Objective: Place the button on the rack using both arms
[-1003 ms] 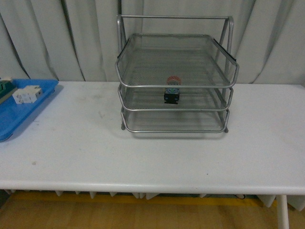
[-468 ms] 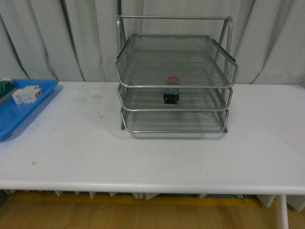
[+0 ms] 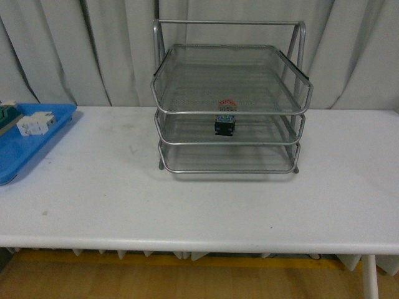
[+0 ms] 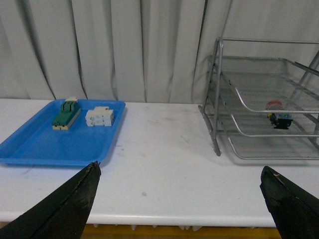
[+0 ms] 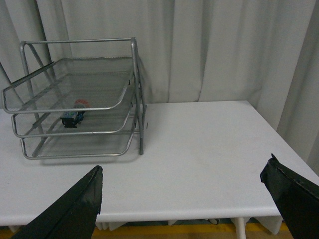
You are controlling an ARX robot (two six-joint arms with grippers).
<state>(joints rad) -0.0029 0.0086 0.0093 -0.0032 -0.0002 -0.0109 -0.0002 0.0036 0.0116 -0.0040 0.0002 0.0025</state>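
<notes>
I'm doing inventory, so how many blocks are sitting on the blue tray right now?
2. A green-and-cream block and a white block lie side by side at the far end of the blue tray. The front view crops the tray.

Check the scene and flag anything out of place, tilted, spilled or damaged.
Nothing stands out. The button sits in the middle tier of the rack, near its front edge. The rack stands square on the table. A green block and a white block lie in the blue tray. Nothing is spilled.

One button [image 3: 225, 122], one rack [image 3: 230, 163], two blocks [image 4: 99, 117], one tray [image 4: 30, 149]
</notes>
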